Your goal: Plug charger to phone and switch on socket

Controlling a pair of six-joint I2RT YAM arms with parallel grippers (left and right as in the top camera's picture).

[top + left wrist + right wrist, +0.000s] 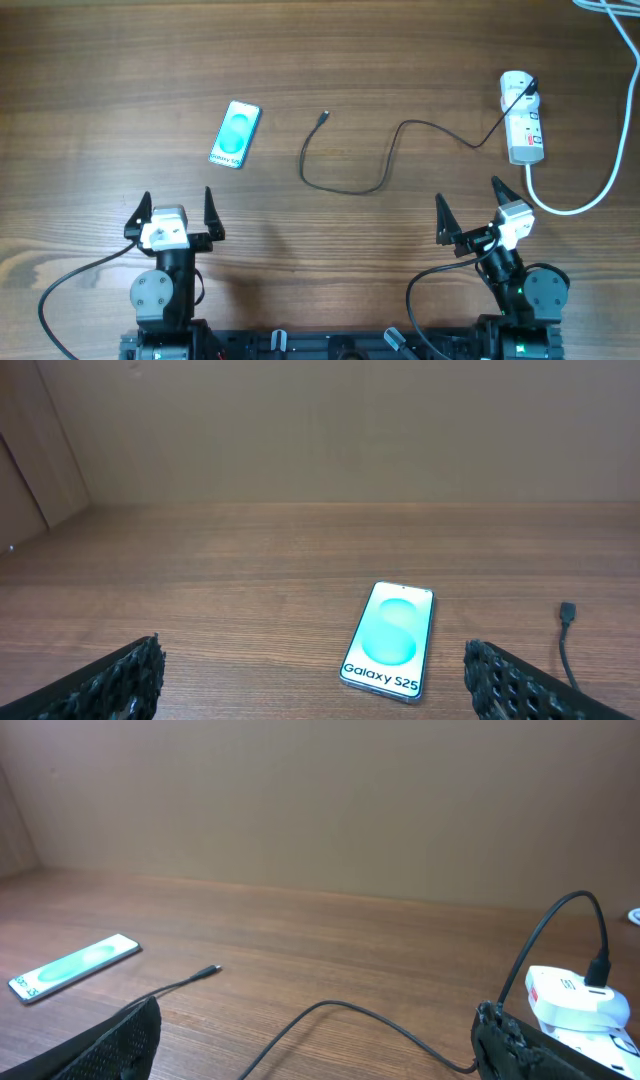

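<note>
The phone (235,134) lies flat on the table (100,70), lit screen up. Its long axis runs away from the robot, with the far end leaning slightly right. The loose tip (322,118) of the black cable (345,187) rests to the phone's right, well apart from it. From there the cable loops on to its plug (528,88), which looks already seated in the far end of the socket (522,130). A white cord (600,190) trails off the socket. The left gripper (176,202) sits behind the phone and to its left, fingers spread and empty. The right gripper (468,195), likewise spread and empty, is nearer the socket. The tip lies roughly midway between the arms, so either could probably fetch it.
</note>
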